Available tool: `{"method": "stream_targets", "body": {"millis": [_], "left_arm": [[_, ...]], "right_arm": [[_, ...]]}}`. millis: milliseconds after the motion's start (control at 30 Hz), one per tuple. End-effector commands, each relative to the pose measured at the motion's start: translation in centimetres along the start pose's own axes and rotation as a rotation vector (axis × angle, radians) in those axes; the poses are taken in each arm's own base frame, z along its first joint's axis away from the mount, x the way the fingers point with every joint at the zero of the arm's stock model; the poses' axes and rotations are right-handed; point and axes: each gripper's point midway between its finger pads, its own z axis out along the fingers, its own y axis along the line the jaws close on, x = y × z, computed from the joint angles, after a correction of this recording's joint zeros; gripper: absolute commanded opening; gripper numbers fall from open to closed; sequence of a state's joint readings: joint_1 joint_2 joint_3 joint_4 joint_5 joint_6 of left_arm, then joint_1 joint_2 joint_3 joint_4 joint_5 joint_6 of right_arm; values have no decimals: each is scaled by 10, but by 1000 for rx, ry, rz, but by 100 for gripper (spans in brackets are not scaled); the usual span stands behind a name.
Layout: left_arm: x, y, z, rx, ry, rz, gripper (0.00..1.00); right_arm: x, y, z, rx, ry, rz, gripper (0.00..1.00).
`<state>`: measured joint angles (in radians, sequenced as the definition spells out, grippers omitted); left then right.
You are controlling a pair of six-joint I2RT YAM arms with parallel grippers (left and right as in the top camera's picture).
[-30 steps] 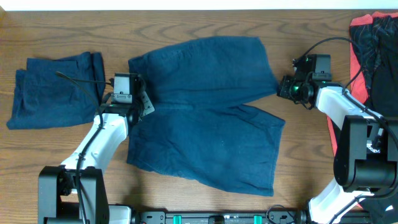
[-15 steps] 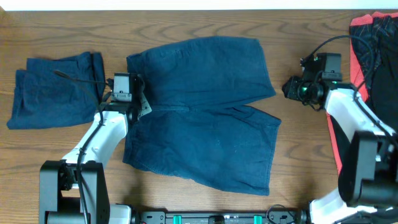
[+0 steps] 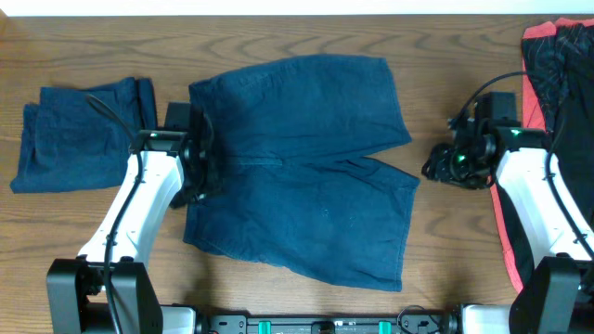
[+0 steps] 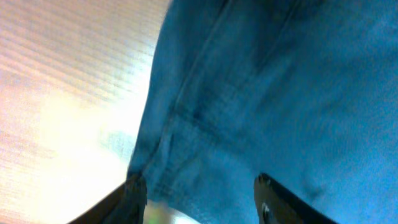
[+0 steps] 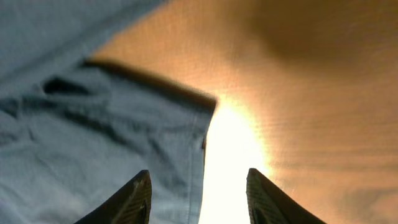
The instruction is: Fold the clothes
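overhead view: navy shorts [image 3: 306, 158] lie spread flat at the middle of the wooden table [image 3: 278, 37], with the waistband to the left and both legs pointing right. a folded pair [image 3: 79, 134] of the same navy colour lies near the left edge, apart from the shorts. a red-and-black garment [image 3: 557, 74] lies at the right edge. the left gripper [image 3: 198, 172] is over the waistband edge of the shorts. the right gripper [image 3: 447, 167] hangs over bare wood just beside the hem of the nearer leg, apart from it.

left wrist view: the two fingers [image 4: 134, 193] stand wide apart, released, with the stitched waistband seam between them and the table to the left.

right wrist view: the fingers [image 5: 138, 190] are likewise spread and hold nothing. the corner of a leg hem lies below and to the left, with brightly lit wood to the right.
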<state>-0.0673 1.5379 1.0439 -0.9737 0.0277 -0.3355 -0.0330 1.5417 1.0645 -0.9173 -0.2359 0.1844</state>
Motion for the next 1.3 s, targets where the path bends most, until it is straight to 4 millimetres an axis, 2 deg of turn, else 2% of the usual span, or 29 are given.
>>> {"method": "stream_targets", "body": {"millis": [0, 100, 267, 433, 533, 633, 833, 1000, 1100, 1267], "left_arm": [[19, 1, -4, 17, 72, -15, 57], [26, 4, 1, 7, 95, -15, 57], [25, 3, 13, 15, 77, -37, 57], [32, -4, 30, 66, 86, -49, 57], [36, -7, 41, 92, 88, -50, 57], [33, -8, 52, 105, 55, -48, 57], [19, -15, 70, 151, -48, -45, 57], [1, -23, 69, 187, -127, -42, 58], [-13, -28, 66, 211, -182, -40, 62], [-26, -34, 61, 238, -240, -39, 63]], "right_arm": [[19, 16, 7, -2, 52, -70, 51], [33, 28, 20, -7, 77, -123, 51], [56, 44, 51, -21, 88, -188, 50], [77, 41, 78, -22, 98, -134, 49], [81, 37, 87, -26, 85, -131, 48], [72, 33, 92, -4, 28, -141, 48], [30, 22, 90, 96, -162, -154, 47], [4, 21, 96, 89, -248, -140, 47], [-7, 16, 106, 86, -273, -121, 47], [-20, 5, 127, 95, -267, -87, 42]]}}
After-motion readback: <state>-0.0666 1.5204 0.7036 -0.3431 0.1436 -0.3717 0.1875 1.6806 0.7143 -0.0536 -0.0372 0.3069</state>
